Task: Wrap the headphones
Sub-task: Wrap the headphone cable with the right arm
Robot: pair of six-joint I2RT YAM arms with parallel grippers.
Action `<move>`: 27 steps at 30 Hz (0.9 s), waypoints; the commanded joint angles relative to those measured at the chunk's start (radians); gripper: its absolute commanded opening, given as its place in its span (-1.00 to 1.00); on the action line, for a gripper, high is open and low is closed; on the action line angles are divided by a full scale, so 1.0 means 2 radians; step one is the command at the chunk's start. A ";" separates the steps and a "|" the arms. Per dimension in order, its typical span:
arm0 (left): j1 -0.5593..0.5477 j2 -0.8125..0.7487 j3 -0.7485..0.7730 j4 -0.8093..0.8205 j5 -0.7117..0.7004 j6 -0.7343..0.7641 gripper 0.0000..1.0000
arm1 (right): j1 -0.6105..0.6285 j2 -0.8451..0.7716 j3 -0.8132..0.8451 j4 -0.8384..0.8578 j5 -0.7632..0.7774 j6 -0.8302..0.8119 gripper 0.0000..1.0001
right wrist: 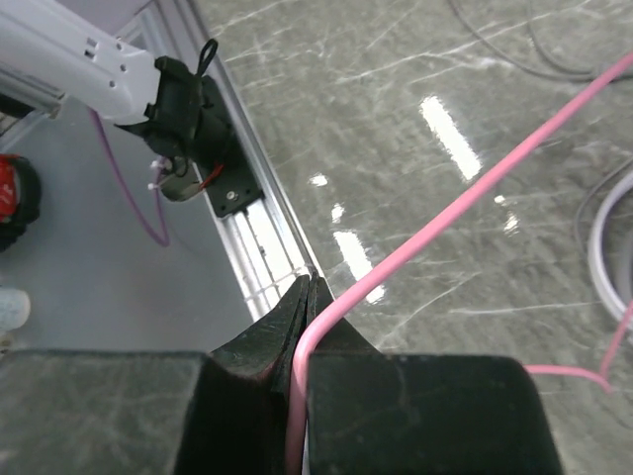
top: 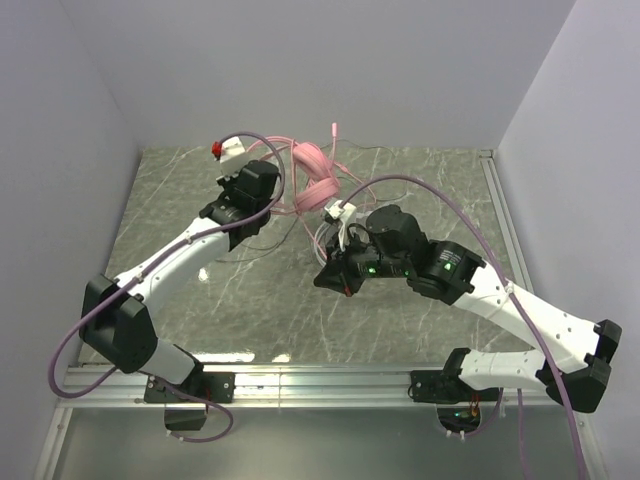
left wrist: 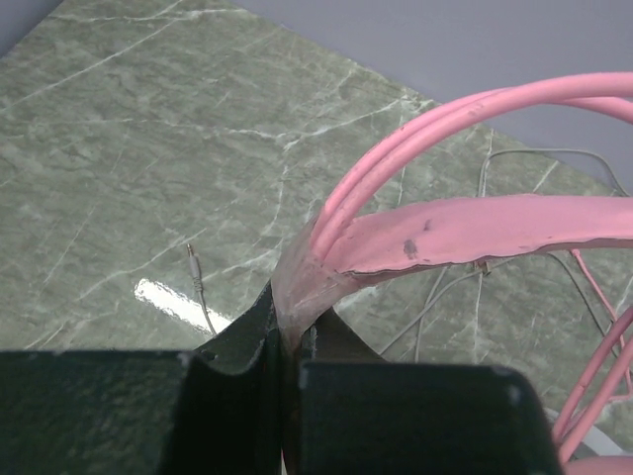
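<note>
Pink headphones (top: 312, 182): left gripper (left wrist: 288, 332) pinches band (left wrist: 475, 233), right gripper (right wrist: 308, 300) pinches cable (right wrist: 445, 220); hard pull cd slip thin cable out.

No word, brand, number or sign can be read anywhere, not on the pink headphones (top: 312, 165), not on the table (top: 200, 300).

- The table (top: 250, 320) lies bare between the two arm bases and at its far right corner.
- The pink headphones (top: 318, 180) crowd the middle back.
- A pink cable (right wrist: 445, 218) stretches above the table from the right gripper (right wrist: 309, 292), barring passage there.
- A thin grey wire (left wrist: 201, 292) trails on the table's left half.
- Walls (top: 60, 150) close three sides.
</note>
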 commanded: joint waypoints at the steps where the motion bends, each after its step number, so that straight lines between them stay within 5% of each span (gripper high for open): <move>1: 0.033 0.016 0.039 0.024 -0.060 -0.046 -0.99 | 0.008 -0.049 0.003 0.048 -0.080 0.018 -1.00; 14: 0.070 0.105 0.142 0.010 -0.062 -0.044 -0.99 | 0.008 -0.086 -0.038 0.042 -0.083 0.029 -1.00; 19: 0.066 0.096 0.107 0.037 -0.062 -0.024 -0.99 | 0.008 -0.090 -0.019 0.013 -0.052 0.015 -1.00; 23: 0.054 0.063 0.041 0.078 -0.054 0.006 -0.99 | 0.006 -0.074 0.036 -0.041 0.022 -0.010 -1.00; 27: 0.012 0.033 -0.048 0.159 -0.086 0.087 -0.99 | 0.007 -0.041 0.109 -0.112 0.228 -0.031 -1.00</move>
